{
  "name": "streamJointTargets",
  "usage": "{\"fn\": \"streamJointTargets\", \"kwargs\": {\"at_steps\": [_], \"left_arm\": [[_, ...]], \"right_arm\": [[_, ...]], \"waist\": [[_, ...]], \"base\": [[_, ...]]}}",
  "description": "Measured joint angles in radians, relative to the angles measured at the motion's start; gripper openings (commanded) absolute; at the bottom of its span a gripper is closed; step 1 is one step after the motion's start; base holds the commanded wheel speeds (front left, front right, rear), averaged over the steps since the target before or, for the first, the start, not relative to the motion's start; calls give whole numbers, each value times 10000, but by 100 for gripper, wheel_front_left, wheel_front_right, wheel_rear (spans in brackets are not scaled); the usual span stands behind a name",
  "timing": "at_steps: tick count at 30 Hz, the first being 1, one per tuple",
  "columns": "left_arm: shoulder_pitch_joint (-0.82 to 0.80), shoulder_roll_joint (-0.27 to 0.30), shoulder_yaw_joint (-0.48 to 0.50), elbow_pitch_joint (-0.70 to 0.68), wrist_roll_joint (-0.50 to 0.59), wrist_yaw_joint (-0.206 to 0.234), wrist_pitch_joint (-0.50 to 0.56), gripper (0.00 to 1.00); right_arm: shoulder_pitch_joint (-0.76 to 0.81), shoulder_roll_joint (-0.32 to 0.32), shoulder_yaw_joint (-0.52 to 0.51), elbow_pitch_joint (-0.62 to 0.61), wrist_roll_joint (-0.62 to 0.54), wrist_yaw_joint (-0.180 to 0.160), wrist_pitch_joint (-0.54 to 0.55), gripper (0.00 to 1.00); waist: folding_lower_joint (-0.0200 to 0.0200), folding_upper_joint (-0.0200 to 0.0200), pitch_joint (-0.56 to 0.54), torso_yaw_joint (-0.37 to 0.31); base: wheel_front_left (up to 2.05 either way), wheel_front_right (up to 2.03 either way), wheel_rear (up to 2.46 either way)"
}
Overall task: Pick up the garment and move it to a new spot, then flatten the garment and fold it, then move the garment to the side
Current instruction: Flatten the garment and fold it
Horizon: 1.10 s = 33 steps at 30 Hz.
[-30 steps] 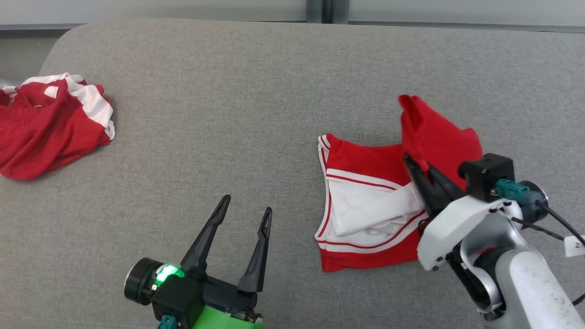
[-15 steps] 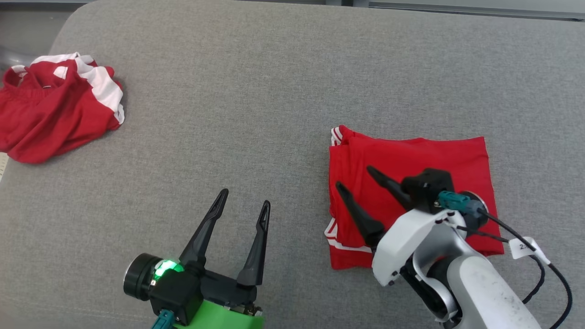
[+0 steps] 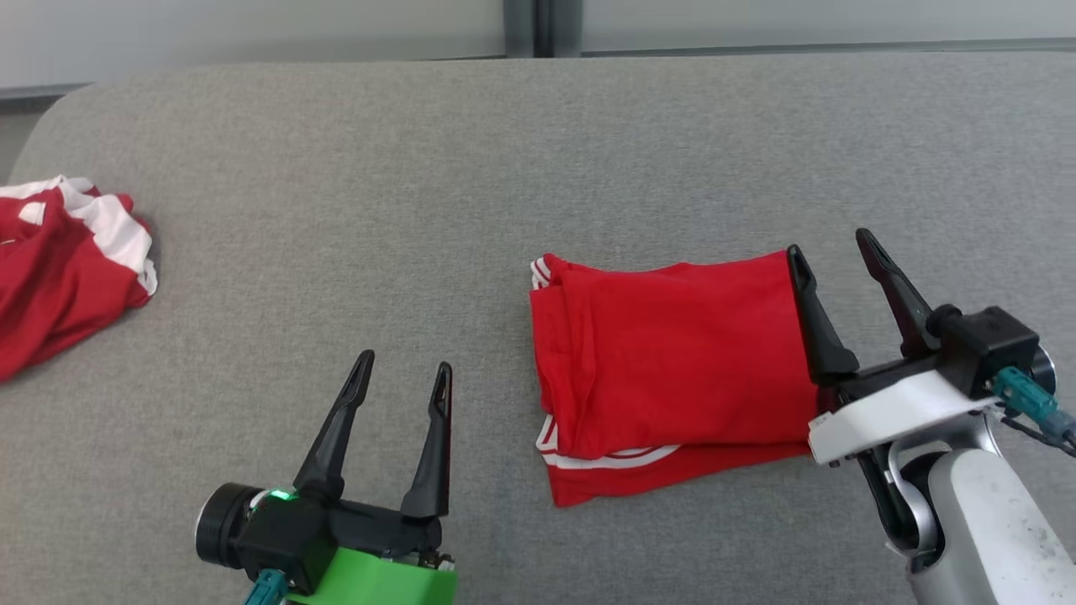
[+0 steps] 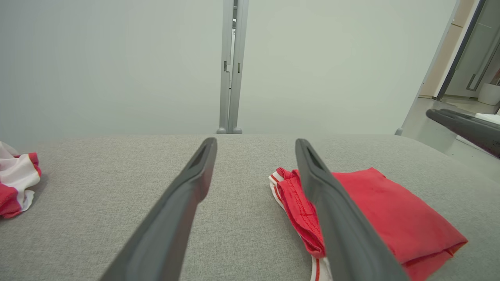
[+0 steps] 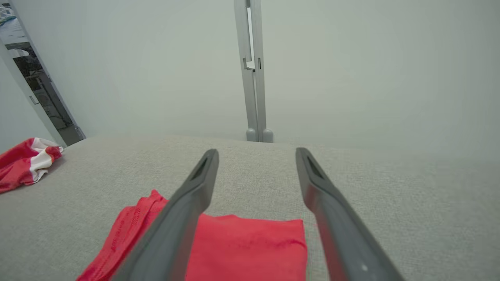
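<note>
Folding looks done: I see the garment (image 3: 672, 370) lying folded on the grey surface (image 3: 420, 168). My right gripper (image 3: 828, 242) is spread, empty, at the garment's right edge; my left gripper (image 3: 404, 362) is spread, well left of it. Moving the garment aside remains.

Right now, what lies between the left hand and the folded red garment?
Just bare grey surface: in the head view the left hand sits apart from the folded garment.
</note>
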<state>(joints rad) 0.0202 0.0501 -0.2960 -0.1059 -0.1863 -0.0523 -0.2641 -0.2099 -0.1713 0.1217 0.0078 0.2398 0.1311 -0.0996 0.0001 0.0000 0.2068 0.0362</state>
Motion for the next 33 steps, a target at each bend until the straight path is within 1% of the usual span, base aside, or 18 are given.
{"fn": "streamJointTargets", "kwargs": {"at_steps": [3,7,9,13,15,18,24,28,33], "left_arm": [[184,-2,176,71,-75,251,0,100],[439,-2,414,148,-155,483,0,100],[555,-2,523,169,-155,522,0,100],[802,-2,794,125,-242,533,0,100],[974,0,999,138,-221,518,0,100],[1212,0,1256,142,-150,510,0,100],[1606,0,1476,240,-38,418,0,100],[1825,0,1536,468,-15,360,0,100],[1899,0,1565,627,-25,343,0,100]], "right_arm": [[224,-174,127,579,-186,0,-984,100],[678,-410,176,1179,-748,4,-1538,100],[924,-357,125,1281,-819,4,-1590,100],[1523,-249,-50,508,-1133,4,-1626,100],[2063,-35,-324,343,-1162,4,-1630,100],[2599,138,-360,249,-1183,6,-1630,100],[3103,274,-355,-90,-1335,6,-1630,100],[3308,311,-117,-29,-1430,6,-1630,100],[3412,395,-121,-13,-1392,6,-1630,100]], "waist": [[0,0,-274,-253],[0,0,-693,-541],[0,0,-900,-649],[0,0,-1344,-807],[-1,0,-1567,-861],[0,0,-1827,-924],[0,0,-2129,-1000],[-1,0,-2274,-1019],[-1,0,-2428,-982]], "base": [[0,0,0],[0,0,0],[0,0,0],[0,0,0],[0,0,0],[0,0,0],[0,0,0],[0,0,0],[0,0,0]]}}
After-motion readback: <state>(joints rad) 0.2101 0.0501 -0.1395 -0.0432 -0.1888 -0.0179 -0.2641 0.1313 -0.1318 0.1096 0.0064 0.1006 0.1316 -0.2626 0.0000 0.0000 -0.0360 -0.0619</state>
